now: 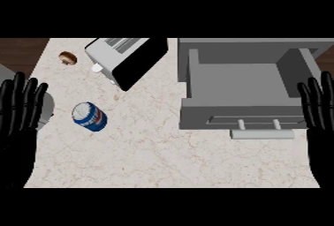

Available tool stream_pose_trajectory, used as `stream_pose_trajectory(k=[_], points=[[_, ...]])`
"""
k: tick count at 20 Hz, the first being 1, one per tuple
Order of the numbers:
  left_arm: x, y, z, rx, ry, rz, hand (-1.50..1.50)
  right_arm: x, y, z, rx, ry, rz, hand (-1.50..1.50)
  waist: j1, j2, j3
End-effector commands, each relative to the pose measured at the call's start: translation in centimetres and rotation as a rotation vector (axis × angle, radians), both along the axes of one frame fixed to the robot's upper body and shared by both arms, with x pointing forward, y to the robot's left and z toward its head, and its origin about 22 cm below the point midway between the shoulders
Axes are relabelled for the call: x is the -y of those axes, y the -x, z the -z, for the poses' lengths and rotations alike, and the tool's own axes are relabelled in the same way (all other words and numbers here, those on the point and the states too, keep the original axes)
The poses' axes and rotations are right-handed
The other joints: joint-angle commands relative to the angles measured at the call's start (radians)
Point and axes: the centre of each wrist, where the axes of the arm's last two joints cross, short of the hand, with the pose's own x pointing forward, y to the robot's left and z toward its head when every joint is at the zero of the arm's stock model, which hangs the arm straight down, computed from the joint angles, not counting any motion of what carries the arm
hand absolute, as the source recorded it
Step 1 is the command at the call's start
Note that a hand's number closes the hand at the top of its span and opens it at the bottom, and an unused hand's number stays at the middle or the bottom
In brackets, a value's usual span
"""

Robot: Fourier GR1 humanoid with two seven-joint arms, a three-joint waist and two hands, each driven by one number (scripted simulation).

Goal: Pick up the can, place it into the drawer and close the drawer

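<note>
Can stands upright on counter, well left of drawer. Drawer pulled out. Left hand, right hand: fingers straight, holding nothing, at view's side edges.

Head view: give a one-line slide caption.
Can stands on counter left of open drawer; left hand and right hand rest open.

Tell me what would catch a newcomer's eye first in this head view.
First the blue and white can, standing upright on the pale counter, left of centre. Next the grey drawer at right, pulled open with nothing visible inside. Then the black hands: the left hand at the left edge and the right hand at the right edge, both open with fingers up, resting.
</note>
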Motion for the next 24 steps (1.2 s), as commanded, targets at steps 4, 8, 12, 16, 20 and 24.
stream_pose_trajectory(k=[4, 8, 12, 16, 20, 24], points=[[-2.8, -3.6, -0.7, -0.001, 0.042, -0.038, -1.5, 0.5, 1.4, -0.9, -0.013, 0.028, -0.058, -1.5, -0.005, -0.028, -0.006], [-3.7, -2.8, 2.6, -0.352, 0.04, -0.209, -1.5, 1.0, 1.0, 2.5, -0.275, -0.053, 0.17, -1.5, -0.01, -0.022, -0.006], [-3.3, -1.6, 1.7, -0.409, 0.027, -0.22, -1.5, 2.3, 1.2, 0.6, -0.305, -0.046, 0.197, -1.5, 0.002, -0.029, -0.006], [-4.0, -0.1, -0.3, -0.408, 0.032, -0.229, -1.5, 5.9, 3.3, 1.9, -0.293, -0.043, 0.2, -1.5, 0.0, -0.029, -0.006], [-3.3, 1.3, -1.5, -0.408, 0.034, -0.235, -1.5, 7.3, 6.4, 3.2, -0.295, -0.03, 0.187, -1.5, -0.003, -0.03, -0.005], [-4.9, 1.6, -2.2, -0.415, 0.039, -0.231, -1.5, 8.5, 7.0, 2.6, -0.277, -0.043, 0.191, -1.5, -0.003, -0.029, -0.006]])
